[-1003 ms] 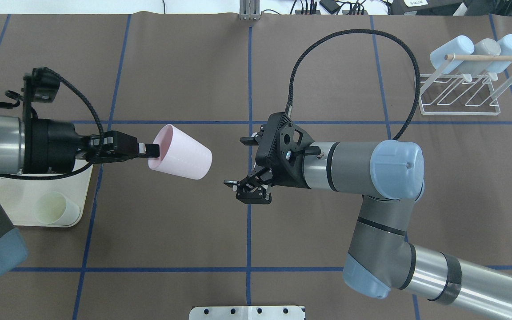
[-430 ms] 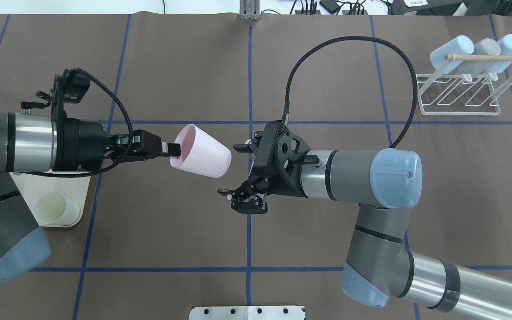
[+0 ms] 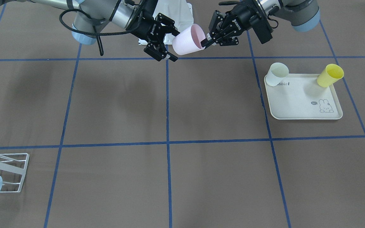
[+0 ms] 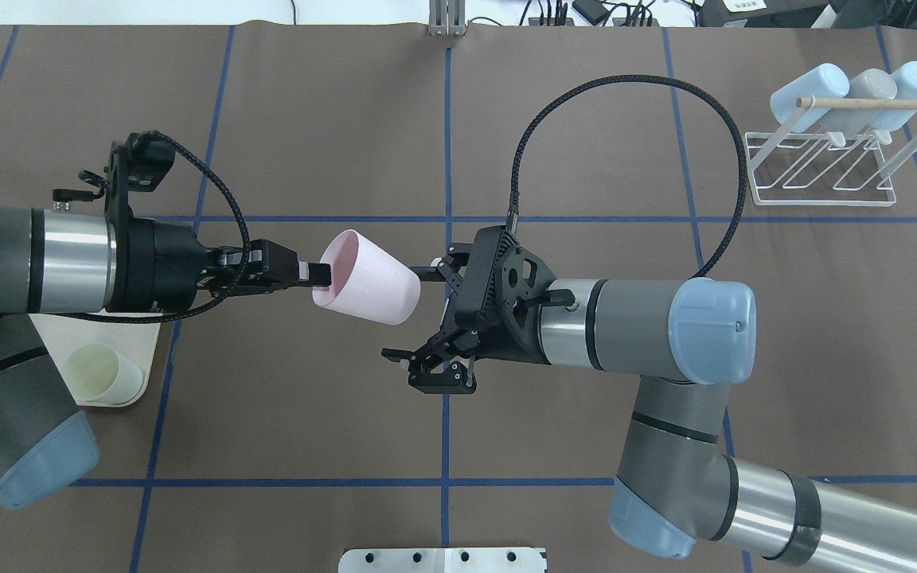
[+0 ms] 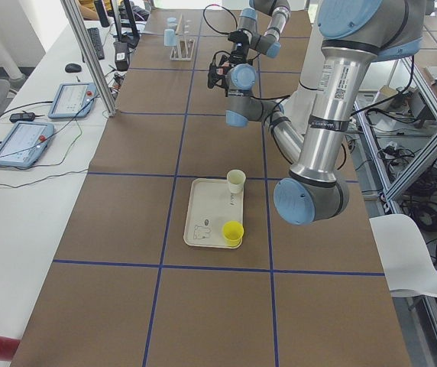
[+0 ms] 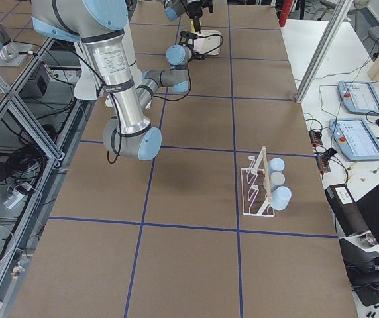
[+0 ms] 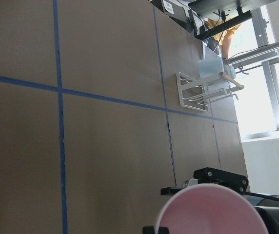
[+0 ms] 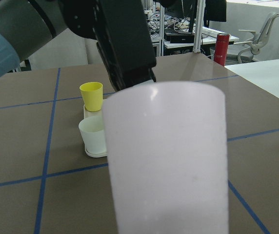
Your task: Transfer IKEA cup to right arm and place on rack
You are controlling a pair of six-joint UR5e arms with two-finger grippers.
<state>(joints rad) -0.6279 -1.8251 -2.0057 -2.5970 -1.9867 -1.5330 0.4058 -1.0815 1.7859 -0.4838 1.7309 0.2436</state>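
The pink IKEA cup hangs tilted in the air over the middle of the table, mouth toward the left arm. My left gripper is shut on its rim; the same pinch shows at the cup in the front view. My right gripper is open, its fingers spread on either side of the cup's base without closing on it. The cup's wall fills the right wrist view. The white wire rack stands at the far right of the table.
Three pale blue and grey cups hang on the rack under its wooden rod. A cream rabbit tray by the left arm holds a white cup and a yellow cup. A metal plate sits at the near edge.
The left arm has carried the pink cup rightward to the table's middle. The right gripper has moved left and a little down, so its open fingers now flank the cup's base.
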